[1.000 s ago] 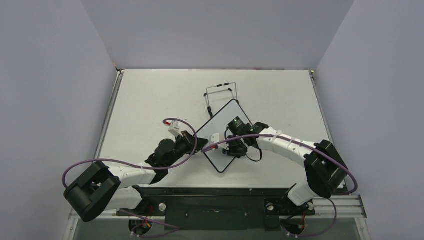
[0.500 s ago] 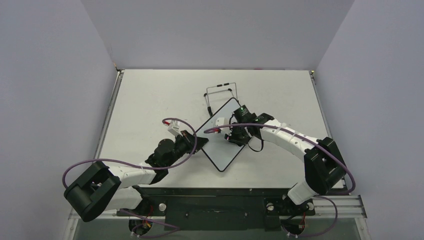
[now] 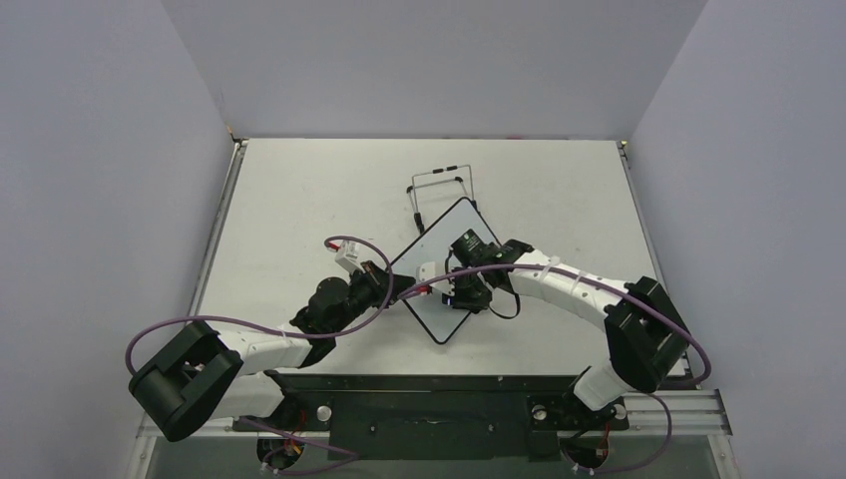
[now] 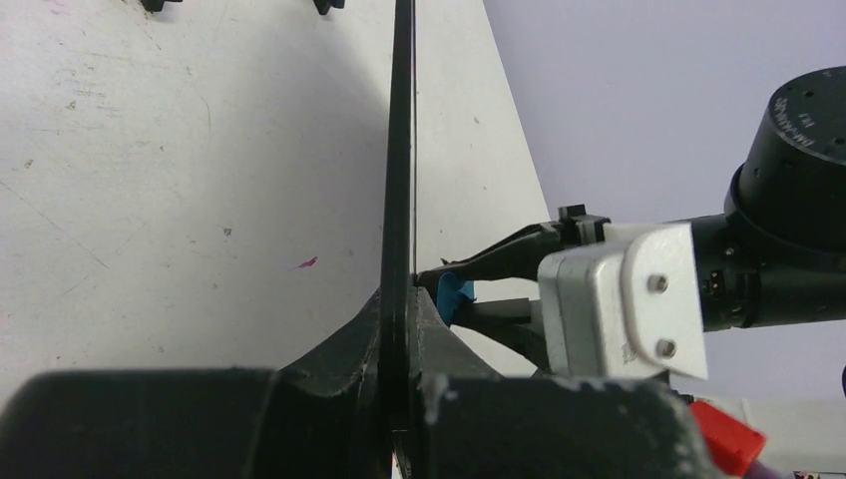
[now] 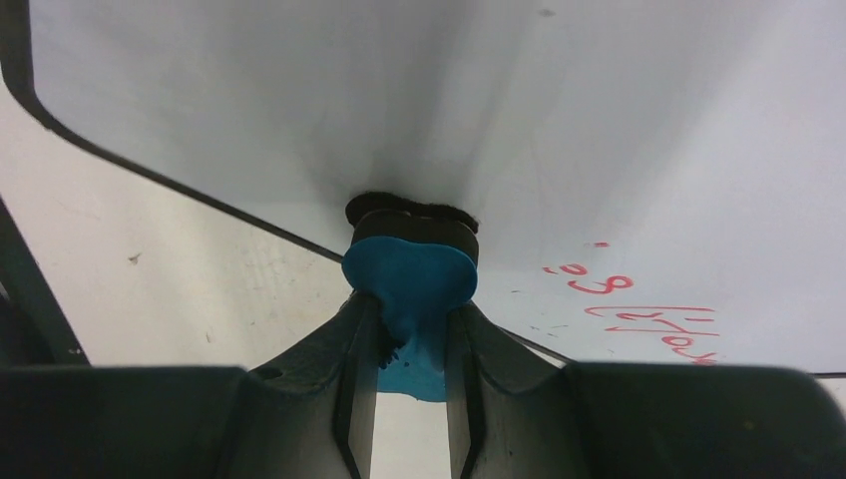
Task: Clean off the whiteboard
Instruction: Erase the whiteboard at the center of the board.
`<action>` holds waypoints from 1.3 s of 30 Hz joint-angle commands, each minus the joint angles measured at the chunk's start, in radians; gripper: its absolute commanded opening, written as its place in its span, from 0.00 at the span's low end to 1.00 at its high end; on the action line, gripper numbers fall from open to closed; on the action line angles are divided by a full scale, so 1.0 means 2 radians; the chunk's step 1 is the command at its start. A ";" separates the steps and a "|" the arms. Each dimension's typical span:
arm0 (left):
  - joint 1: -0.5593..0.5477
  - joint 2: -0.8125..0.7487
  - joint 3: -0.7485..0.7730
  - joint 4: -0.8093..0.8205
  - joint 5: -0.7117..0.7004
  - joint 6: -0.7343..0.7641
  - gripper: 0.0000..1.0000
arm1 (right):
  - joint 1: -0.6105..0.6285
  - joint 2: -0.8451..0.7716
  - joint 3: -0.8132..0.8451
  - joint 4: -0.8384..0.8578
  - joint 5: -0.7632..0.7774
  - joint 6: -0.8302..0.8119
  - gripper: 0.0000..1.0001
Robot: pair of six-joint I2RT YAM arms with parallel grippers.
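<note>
Left end effector (image 4: 399, 304) clamps the edge of the whiteboard (image 5: 599, 120); right end effector (image 5: 411, 329) presses a gripped blue eraser (image 5: 409, 267) against it, near red writing (image 5: 653, 324).

Flat white rectangular counter (image 3: 299, 190), lightly scuffed and speckled. Plain pale lavender-grey panels enclose three sides: far wall (image 3: 419, 60), left wall (image 3: 100, 200), right wall (image 3: 748, 180). Black metal rail (image 3: 429, 411) along the near edge. Light soft and even.

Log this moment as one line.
left pincer: holds whiteboard edge | right pincer: holds blue eraser against whiteboard | red writing: present
</note>
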 commanded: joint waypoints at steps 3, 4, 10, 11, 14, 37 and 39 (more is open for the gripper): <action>-0.001 -0.014 0.016 0.111 0.014 -0.018 0.00 | -0.034 0.011 0.057 0.055 -0.001 0.051 0.00; -0.001 -0.014 0.017 0.111 0.015 -0.018 0.00 | -0.039 0.014 0.061 0.055 0.003 0.053 0.00; 0.000 -0.014 0.015 0.113 0.015 -0.017 0.00 | -0.056 0.016 0.026 0.046 0.029 0.025 0.00; 0.001 -0.014 0.015 0.113 0.014 -0.017 0.00 | -0.055 0.012 0.016 0.043 0.024 0.021 0.00; 0.002 -0.015 0.015 0.113 0.014 -0.017 0.00 | -0.037 0.000 0.002 0.019 0.008 -0.005 0.00; 0.005 -0.020 0.009 0.115 0.015 -0.017 0.00 | -0.051 0.000 -0.002 0.032 0.021 0.008 0.00; 0.005 -0.020 0.009 0.115 0.014 -0.017 0.00 | -0.033 -0.008 -0.012 0.018 -0.001 -0.005 0.00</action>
